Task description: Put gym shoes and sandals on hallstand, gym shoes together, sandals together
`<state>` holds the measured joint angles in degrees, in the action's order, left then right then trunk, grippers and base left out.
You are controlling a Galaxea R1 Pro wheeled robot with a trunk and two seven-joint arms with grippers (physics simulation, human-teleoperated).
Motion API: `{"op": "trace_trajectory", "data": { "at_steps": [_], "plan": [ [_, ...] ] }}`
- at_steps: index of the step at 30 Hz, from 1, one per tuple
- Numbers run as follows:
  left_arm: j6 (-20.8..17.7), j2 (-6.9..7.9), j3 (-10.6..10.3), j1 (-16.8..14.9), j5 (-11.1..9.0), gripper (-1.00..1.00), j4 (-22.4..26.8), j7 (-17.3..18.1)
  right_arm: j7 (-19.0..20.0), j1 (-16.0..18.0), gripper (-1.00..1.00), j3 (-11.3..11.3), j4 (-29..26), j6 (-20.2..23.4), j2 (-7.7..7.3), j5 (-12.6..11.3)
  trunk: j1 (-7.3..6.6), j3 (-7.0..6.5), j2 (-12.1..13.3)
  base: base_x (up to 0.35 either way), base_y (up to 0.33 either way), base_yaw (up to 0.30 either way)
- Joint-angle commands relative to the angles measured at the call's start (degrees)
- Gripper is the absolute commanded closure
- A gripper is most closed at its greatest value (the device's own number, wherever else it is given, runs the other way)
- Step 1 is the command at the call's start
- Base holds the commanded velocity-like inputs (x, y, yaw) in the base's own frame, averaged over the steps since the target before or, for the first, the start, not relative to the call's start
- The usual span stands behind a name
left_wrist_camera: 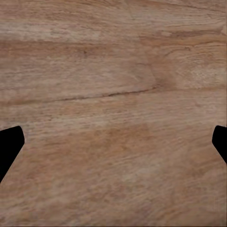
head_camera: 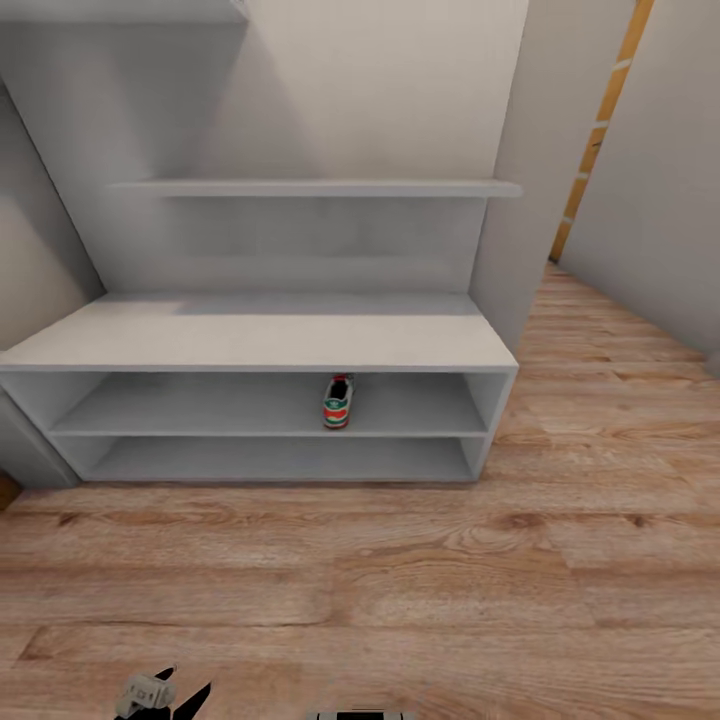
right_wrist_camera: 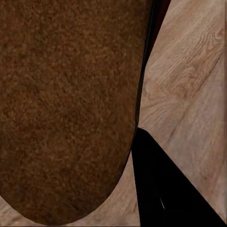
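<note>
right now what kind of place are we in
Probably a home corridor or entryway: a low white shoe rack against the wall with one gym shoe on its shelf, and wood-plank floor running past it.

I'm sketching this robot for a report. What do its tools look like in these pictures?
The left tool shows two matte black, wedge-shaped fingertips. In the head view it has black fingers on a pale grey block. The right tool shows a plain black, tapering finger. No cables or markings are visible.

Head camera: looked forward and down, from a moderate distance, at the rack (head_camera: 260, 345) and floor (head_camera: 400, 570). Left wrist camera: faced straight onto floor planks (left_wrist_camera: 113, 113), close. Right wrist camera: very near a brown sandal (right_wrist_camera: 66, 109) above floor. All views shared the floor.
</note>
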<state>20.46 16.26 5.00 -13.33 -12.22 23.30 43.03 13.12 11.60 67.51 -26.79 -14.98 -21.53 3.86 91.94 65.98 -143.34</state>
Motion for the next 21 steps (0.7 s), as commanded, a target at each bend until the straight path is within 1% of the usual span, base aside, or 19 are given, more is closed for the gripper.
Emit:
{"op": "trace_trajectory", "data": {
  "at_steps": [1, 8, 13, 21],
  "plan": [
    [-0.1, -0.01, 0.1, 0.0, -0.3, -1.00, -0.1, 0.4, 0.4, 0.1, 1.00, 0.5, 0.0, -0.4, 0.18, 0.2, -0.04, 0.04, 0.0, -0.232, 0.235, 0.000],
    [-0.1, -0.01, 0.1, 0.0, -0.4, -1.00, -0.1, 0.4, 0.4, 0.1, 1.00, 0.5, 0.0, -3.1, 1.78, 0.2, -0.04, 0.04, 0.0, -0.214, 0.247, 0.000],
    [-0.1, -0.01, 0.1, 0.0, -0.4, -1.00, -0.1, 0.5, 0.5, 0.1, 1.00, 0.5, 0.0, -3.9, 2.18, 0.2, -0.04, 0.04, 0.0, -0.158, 0.275, 0.000],
    [-0.1, 0.00, 0.1, 0.0, -0.4, -1.00, -0.1, 0.5, 0.5, 0.1, 1.00, 0.5, 0.0, -4.1, 2.27, 0.2, -0.04, 0.04, 0.0, -0.134, 0.285, 0.000]
  ]
}}
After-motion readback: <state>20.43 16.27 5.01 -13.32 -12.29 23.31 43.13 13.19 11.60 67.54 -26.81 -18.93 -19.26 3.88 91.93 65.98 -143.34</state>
